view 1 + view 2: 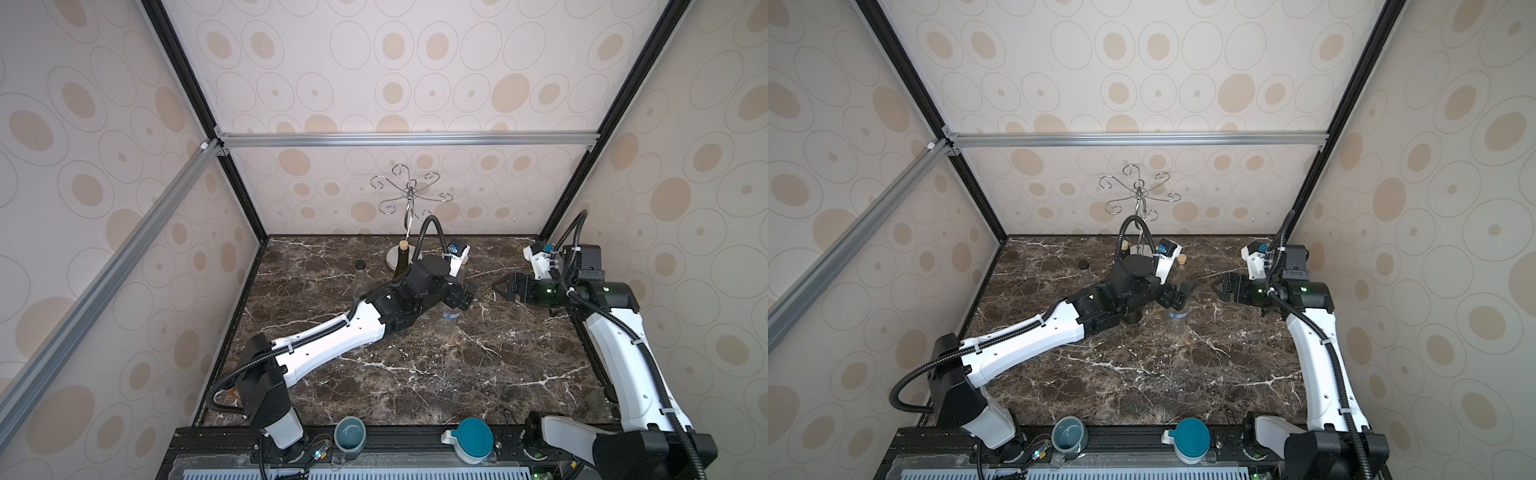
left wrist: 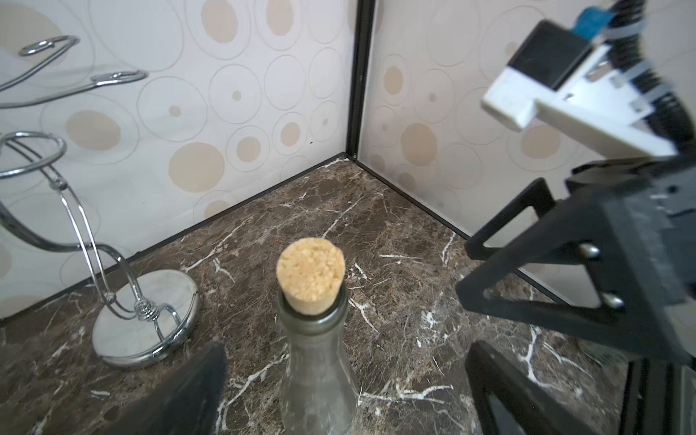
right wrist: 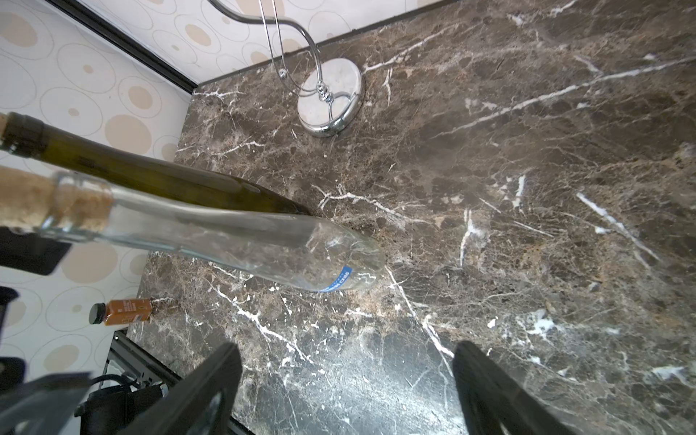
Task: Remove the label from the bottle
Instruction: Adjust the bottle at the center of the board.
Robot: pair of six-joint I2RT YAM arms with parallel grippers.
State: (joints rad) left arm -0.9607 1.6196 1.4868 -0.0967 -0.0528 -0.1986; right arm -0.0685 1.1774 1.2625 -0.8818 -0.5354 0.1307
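A clear glass bottle (image 1: 448, 322) (image 1: 1177, 322) with a cork (image 2: 310, 278) stands upright mid-table. A blue label (image 3: 341, 278) (image 1: 451, 314) wraps its body near the base. My left gripper (image 2: 344, 354) (image 1: 1183, 293) is open. Its jaws stand wide on either side of the bottle's neck (image 2: 318, 376) and do not touch it. My right gripper (image 3: 346, 361) (image 1: 496, 286) is open and empty. It hovers to the right of the bottle, fingertips pointing at it. The bottle (image 3: 244, 241) lies beyond those fingers in the right wrist view.
A dark green corked bottle (image 1: 402, 266) (image 3: 150, 175) stands just behind the left arm. A small black-capped bottle (image 1: 360, 278) (image 3: 124, 310) is further left. A chrome wire rack (image 1: 409, 195) stands by the back wall. A teal cup (image 1: 350, 434) and a teal-lidded jug (image 1: 471, 440) sit on the front rail.
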